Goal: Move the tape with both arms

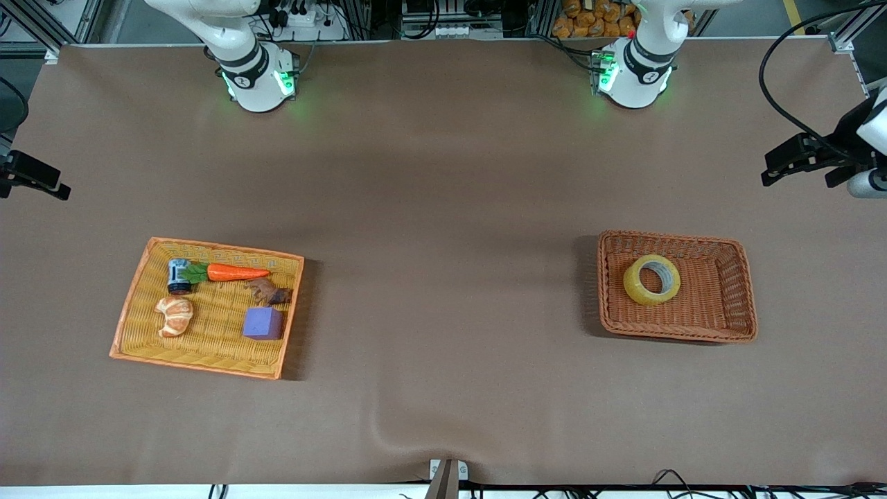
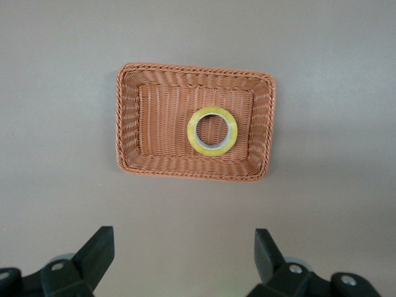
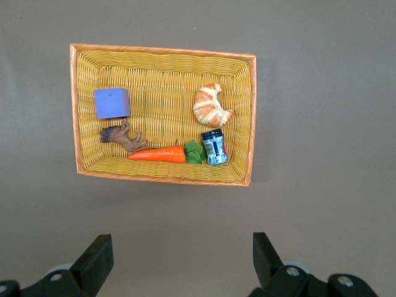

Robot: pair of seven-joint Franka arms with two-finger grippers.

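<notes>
The tape (image 1: 651,279), a yellowish translucent roll, lies flat in the brown wicker basket (image 1: 734,291) toward the left arm's end of the table. It also shows in the left wrist view (image 2: 212,131). My left gripper (image 2: 184,238) is open and empty, held high over the table beside that basket; it shows at the edge of the front view (image 1: 797,173). My right gripper (image 3: 183,242) is open and empty, high over the table beside the orange basket (image 3: 162,68); it is partly in the front view (image 1: 41,181).
The orange basket (image 1: 138,305) toward the right arm's end holds a croissant toy (image 1: 174,315), a purple cube (image 1: 262,323), a carrot (image 1: 235,272), a small can (image 1: 179,276) and a brown figure (image 1: 269,291). Brown table cover lies between the baskets.
</notes>
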